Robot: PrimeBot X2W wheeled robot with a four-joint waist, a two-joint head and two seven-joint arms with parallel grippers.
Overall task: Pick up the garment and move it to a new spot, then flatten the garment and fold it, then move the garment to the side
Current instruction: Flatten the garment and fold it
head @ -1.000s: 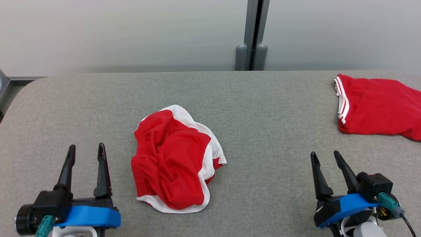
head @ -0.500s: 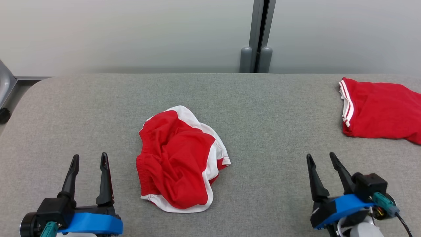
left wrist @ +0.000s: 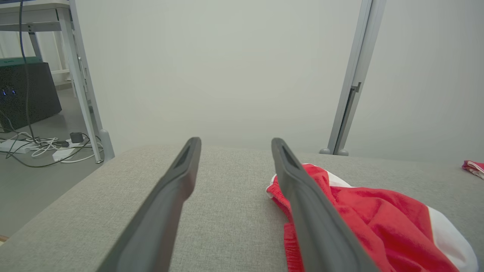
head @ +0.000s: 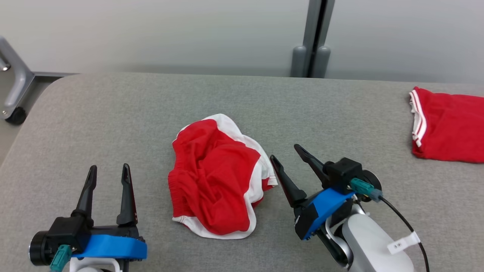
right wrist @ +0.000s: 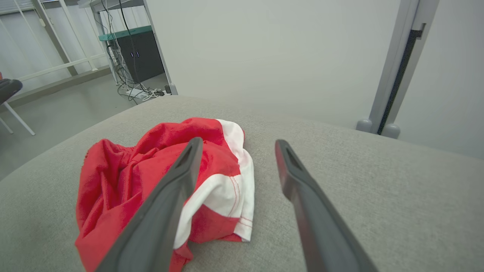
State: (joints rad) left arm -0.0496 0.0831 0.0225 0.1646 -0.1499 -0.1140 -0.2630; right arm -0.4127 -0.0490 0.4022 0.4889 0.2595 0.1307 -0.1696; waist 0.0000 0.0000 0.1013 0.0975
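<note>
A crumpled red garment with white trim (head: 217,183) lies in a heap on the grey padded table (head: 151,113). It also shows in the left wrist view as the garment (left wrist: 378,223) and in the right wrist view as the garment (right wrist: 151,177). My right gripper (head: 285,152) is open just right of the heap, fingers pointing up and left, nothing between them. My left gripper (head: 109,170) is open at the lower left, a hand's width left of the garment, empty.
A second red garment with white stripes (head: 450,130) lies folded at the table's right edge. A grey post (head: 312,41) stands behind the table against a pale wall. A metal frame leg with a castor (head: 15,94) stands off the left corner. Cables lie on the floor (left wrist: 45,145).
My right gripper has swung left and forward, from the lower right corner to beside the garment's right edge. The head camera has shifted, sliding the scene rightward. The left gripper stays put.
</note>
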